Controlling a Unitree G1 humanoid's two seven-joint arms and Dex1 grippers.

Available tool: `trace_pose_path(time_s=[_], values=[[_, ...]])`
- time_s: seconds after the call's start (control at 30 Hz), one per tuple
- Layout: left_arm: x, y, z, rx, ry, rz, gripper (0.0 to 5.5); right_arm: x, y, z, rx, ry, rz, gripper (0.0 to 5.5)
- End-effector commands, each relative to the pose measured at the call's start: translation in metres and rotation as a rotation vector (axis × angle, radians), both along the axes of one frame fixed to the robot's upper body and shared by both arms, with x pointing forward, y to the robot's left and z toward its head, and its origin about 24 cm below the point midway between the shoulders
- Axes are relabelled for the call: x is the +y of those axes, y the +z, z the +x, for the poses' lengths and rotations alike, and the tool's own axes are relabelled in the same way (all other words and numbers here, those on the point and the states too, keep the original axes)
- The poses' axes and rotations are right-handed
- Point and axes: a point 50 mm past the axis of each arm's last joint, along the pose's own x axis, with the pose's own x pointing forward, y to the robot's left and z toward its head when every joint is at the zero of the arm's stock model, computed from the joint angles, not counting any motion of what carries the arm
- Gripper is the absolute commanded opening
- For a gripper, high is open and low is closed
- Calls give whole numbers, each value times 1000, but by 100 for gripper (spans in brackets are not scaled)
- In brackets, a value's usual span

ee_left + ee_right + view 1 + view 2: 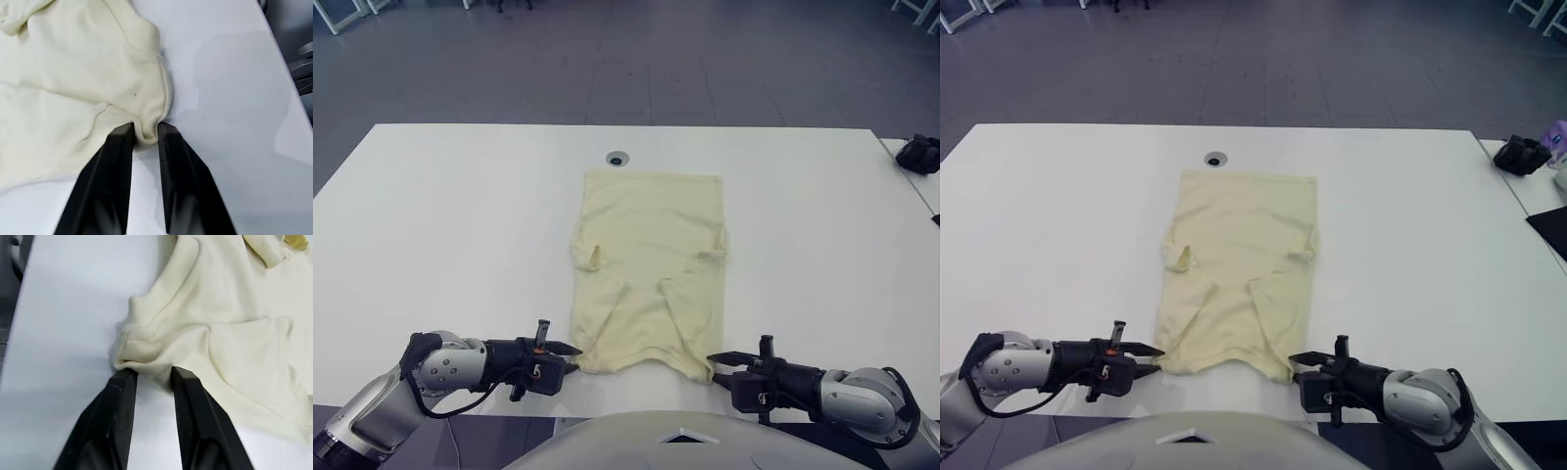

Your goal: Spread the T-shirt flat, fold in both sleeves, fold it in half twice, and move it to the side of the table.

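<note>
The black thing [918,154] at the desk's far right is cut off by the frame edge and cannot be made out. The neckline of the T-shirt [646,269] is hard to find among the creases at its near end.

The T-shirt is laid in the middle of the desk [450,225], stopping a little short of the near edge, with both sleeves folded inward. It is pale yellow, soft and wrinkled, in a long rectangle with a straight far edge. Its near left corner is pinched by the left claw [145,128], with a small lobe of cloth squeezed between the tips. The near right corner is pinched by the right claw [152,372], and the hem is bunched there. The fingers [110,181] are black, smooth and wedge-shaped. The desk is white and smooth, with a round hole [618,157] just beyond the shirt.
</note>
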Motion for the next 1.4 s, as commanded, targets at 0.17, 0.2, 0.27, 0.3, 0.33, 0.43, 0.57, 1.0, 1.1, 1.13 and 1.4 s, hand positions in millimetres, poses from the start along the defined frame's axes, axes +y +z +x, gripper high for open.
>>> trace_pose_path(time_s=[0.17,0.2,0.27,0.3,0.33,0.43,0.57,1.0,1.1,1.13,1.4], values=[[3,-6,1,23,16,40,0,-8,-21,-4,12,-4,-15,3],[3,-6,2,23,15,39,0,-10,-23,-4,12,-5,-17,3],[3,-5,4,27,18,34,0,-16,-25,-2,12,-7,-26,3],[3,-4,5,44,24,24,0,-20,-24,0,9,-10,-32,3],[2,-1,7,64,33,11,0,-24,-23,3,4,-14,-37,3],[-2,7,13,118,52,-33,0,-33,-16,15,-16,-19,-44,3],[-8,16,11,270,48,-71,0,-29,10,25,41,-14,12,3],[-4,37,-8,711,31,-118,0,-12,60,16,513,2,78,3],[1,41,-10,765,39,-139,0,-18,64,10,635,-4,61,3],[1,42,-10,771,43,-147,0,-19,65,8,660,-1,58,3],[0,53,10,765,70,-232,0,-19,71,25,649,-53,166,3]])
